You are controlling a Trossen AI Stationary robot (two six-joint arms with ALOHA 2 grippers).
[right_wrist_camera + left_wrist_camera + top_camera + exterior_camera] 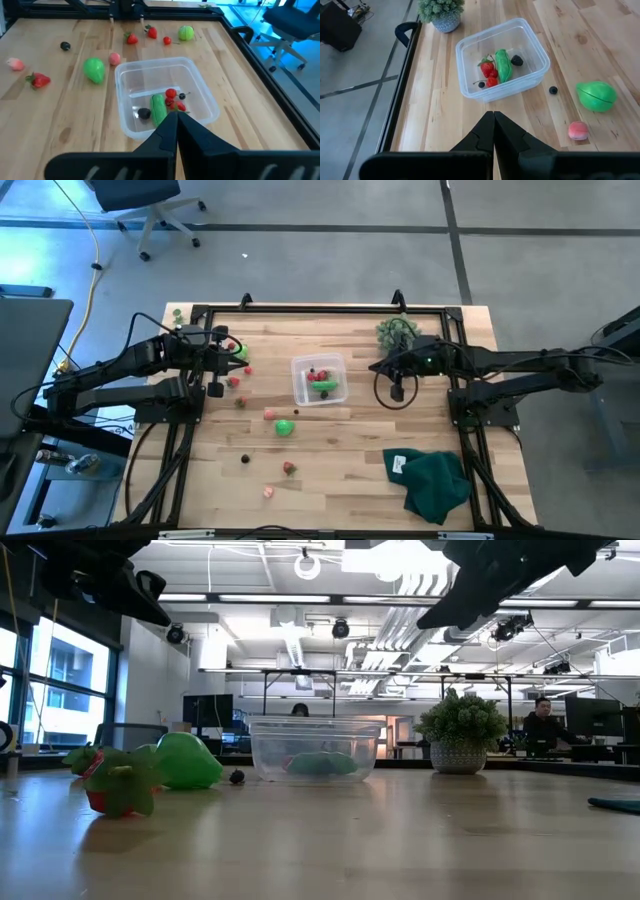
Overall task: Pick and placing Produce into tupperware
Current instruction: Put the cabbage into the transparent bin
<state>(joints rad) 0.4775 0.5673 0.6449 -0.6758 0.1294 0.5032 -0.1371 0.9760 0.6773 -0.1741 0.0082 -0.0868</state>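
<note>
The clear tupperware (320, 380) stands mid-table and holds a green elongated piece (158, 108), red berries (173, 98) and a dark bit (144, 114). More produce lies loose on the wood toward the near left: a green ball (285, 427), a pink piece (269, 414), a strawberry (289, 468) and red bits (235, 381). My left gripper (214, 388) hovers to the left of the tupperware (502, 57), shut and empty (493, 118). My right gripper (397, 392) hovers to its right, also shut with nothing between the fingers (175, 116).
A spiky potted bush (395, 332) stands at the far edge, right of the tupperware. A dark green cloth (436, 481) lies crumpled at the near right. A black frame (300, 308) borders the table. Bare wood (350, 450) lies between the cloth and the loose produce.
</note>
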